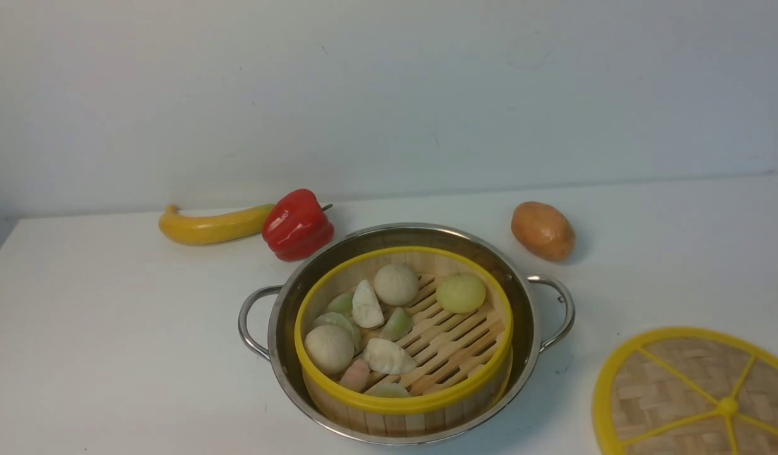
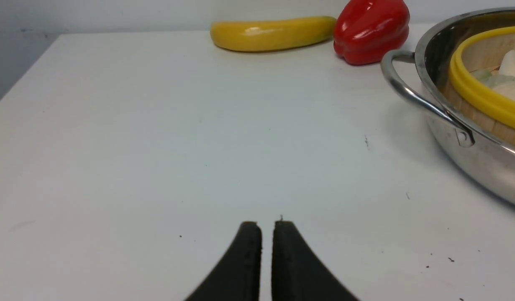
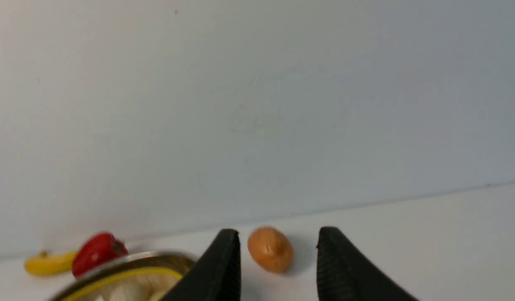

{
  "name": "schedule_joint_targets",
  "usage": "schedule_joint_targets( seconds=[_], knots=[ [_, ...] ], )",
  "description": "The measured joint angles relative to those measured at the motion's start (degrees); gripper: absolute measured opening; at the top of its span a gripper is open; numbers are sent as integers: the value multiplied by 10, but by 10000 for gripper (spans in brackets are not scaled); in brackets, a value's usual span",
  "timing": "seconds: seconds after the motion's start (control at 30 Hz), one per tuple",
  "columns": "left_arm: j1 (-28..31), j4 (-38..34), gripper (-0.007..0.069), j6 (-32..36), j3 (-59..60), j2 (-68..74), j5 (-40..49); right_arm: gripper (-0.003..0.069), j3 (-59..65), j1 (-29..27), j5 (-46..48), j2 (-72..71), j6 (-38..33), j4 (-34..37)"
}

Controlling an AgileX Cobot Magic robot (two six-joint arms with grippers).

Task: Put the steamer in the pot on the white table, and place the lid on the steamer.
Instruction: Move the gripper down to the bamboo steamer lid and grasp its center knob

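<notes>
The steamer [image 1: 406, 335], a bamboo basket with a yellow rim and pale buns on its slatted floor, sits inside the shiny steel pot [image 1: 526, 316] in the middle of the white table [image 1: 110, 328]. The lid [image 1: 695, 395], a flat woven disc with yellow rim and spokes, lies on the table to the pot's right, partly cut off by the picture's edge. Neither gripper shows in the front view. My left gripper [image 2: 267, 225] is shut and empty, low over bare table to the left of the pot [image 2: 470, 159] and steamer [image 2: 479, 92]. My right gripper [image 3: 278, 234] is open and empty, high above the table.
A yellow banana [image 1: 212, 225] and a red pepper [image 1: 297, 224] lie behind the pot on the left near the wall. A brown potato [image 1: 543, 230] lies behind it on the right and shows far off between my right fingers [image 3: 228, 267].
</notes>
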Motion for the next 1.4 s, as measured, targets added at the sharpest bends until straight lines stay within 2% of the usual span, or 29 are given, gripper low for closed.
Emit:
schedule_joint_targets(
  seconds=[0.13,0.23,0.53,0.6,0.83,0.93,1.1,1.4],
  knots=[
    [0,0,43,0,0,0,0,241,-13,0,134,87,-76,-26],
    [0,0,43,0,0,0,0,241,-41,0,218,168,-93,-38],
    [0,0,52,0,0,0,0,241,-159,0,300,374,-122,-40],
    [0,0,52,0,0,0,0,241,-191,0,319,436,-149,-35],
    [0,0,64,0,0,0,0,242,-235,1,320,573,-165,-37],
    [0,0,67,0,0,0,0,251,-237,14,303,613,-165,-64],
    [0,0,70,0,0,0,0,281,-239,55,279,660,-131,-120],
    [0,0,74,0,0,0,0,285,-239,92,248,728,-103,-161]
  ],
)
